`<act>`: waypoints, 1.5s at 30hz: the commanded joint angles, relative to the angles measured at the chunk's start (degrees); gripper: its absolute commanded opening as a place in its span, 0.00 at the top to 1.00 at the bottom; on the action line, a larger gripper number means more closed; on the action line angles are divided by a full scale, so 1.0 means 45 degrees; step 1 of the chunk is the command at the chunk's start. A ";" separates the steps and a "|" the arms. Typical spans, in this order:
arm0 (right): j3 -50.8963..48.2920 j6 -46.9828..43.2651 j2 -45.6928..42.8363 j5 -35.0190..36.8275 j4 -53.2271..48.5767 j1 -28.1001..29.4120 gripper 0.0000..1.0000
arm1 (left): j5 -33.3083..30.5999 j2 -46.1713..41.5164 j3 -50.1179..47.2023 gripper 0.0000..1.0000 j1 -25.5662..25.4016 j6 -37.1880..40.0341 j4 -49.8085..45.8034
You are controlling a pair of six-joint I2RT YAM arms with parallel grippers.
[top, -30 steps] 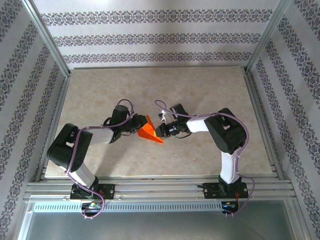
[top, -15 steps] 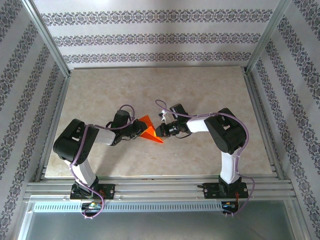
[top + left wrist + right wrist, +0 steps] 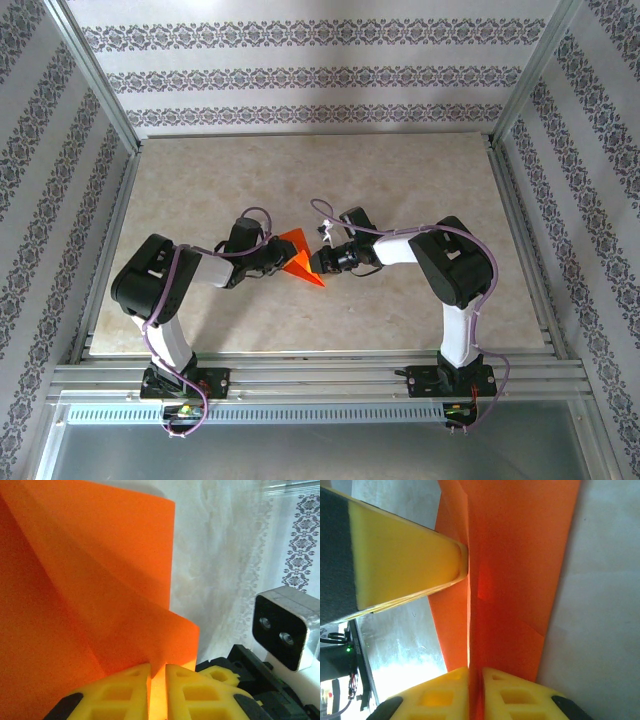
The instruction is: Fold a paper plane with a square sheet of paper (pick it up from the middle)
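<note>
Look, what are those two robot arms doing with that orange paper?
They are folding a paper plane. The left gripper and the right gripper each reach to the orange paper, one from each side, near the middle of the table. The paper already has creases and a pointed corner, but it does not look like a finished plane yet.

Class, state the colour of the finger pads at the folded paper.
Yellow pads, clearest in the left wrist view, part open at the bright orange folded paper.
</note>
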 commanded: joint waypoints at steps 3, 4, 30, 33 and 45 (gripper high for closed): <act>-0.0264 -0.0471 0.0845 0.1688 -0.1379 -0.0029 0.83 | 0.0198 0.0303 0.0483 0.84 -0.0177 0.0269 -0.0095; -0.0264 -0.0485 0.0848 0.1710 -0.1402 -0.0029 0.84 | 0.0198 0.0322 0.0511 0.84 -0.0174 0.0290 -0.0147; -0.0334 -0.0801 0.0934 0.2029 -0.1560 0.0010 0.90 | 0.0295 0.0743 0.1041 0.83 -0.0270 0.0599 -0.0499; -0.0334 -0.0741 0.0914 0.2010 -0.1541 -0.0010 0.86 | 0.0354 0.0847 0.1124 0.83 -0.0284 0.0622 -0.0498; -0.0239 -0.0180 0.0964 0.1873 -0.1462 -0.0049 0.79 | 0.0646 0.1158 0.1524 0.83 -0.0393 0.0779 -0.0456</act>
